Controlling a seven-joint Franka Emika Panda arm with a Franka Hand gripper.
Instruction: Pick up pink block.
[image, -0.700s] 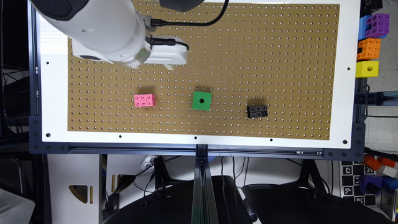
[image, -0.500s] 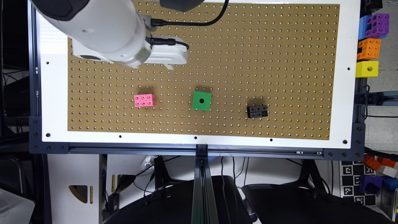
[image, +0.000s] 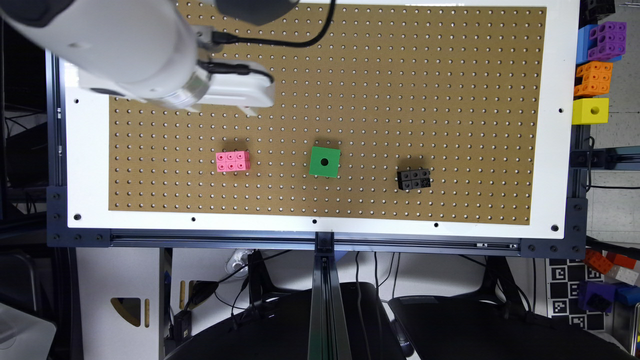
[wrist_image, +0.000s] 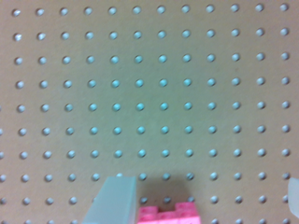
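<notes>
the brown perforated pegboard tabletop (image: 400, 75), framed in white, carries three pieces in a loose row, and none of them has moved in the last moments. what has changed is the big white robot arm (image: 125, 45): it has slid toward the exterior view's left and a little toward the row, carrying the white tool (image: 235, 92) with it. the tool's tip used to sit out past the pink piece on the exterior view's right. now it hangs roughly in line with the piece, though it is not over it and bare board shows between them.

the green plastic cube with one round hole (image: 324, 161) sits in the middle of the row, well apart from its neighbours. the black holed plastic brick (image: 414, 178) is further toward the exterior view's right. the small bright pink rectangular plastic brick with a grid of round holes (image: 233, 161), the pink block of the task, lies flat at the row's left end, untouched.

in the wrist view the tool is released. one pale finger (wrist_image: 114, 200) stands beside the pink block (wrist_image: 168, 214), and a sliver of the other finger shows far across the frame, so the jaws are spread wide and hold nothing. the block only peeks in at the edge of that view.

judging by this, the approach is under way but unfinished. the tool likely needs to travel further to centre on the block before it descends and closes.
</notes>
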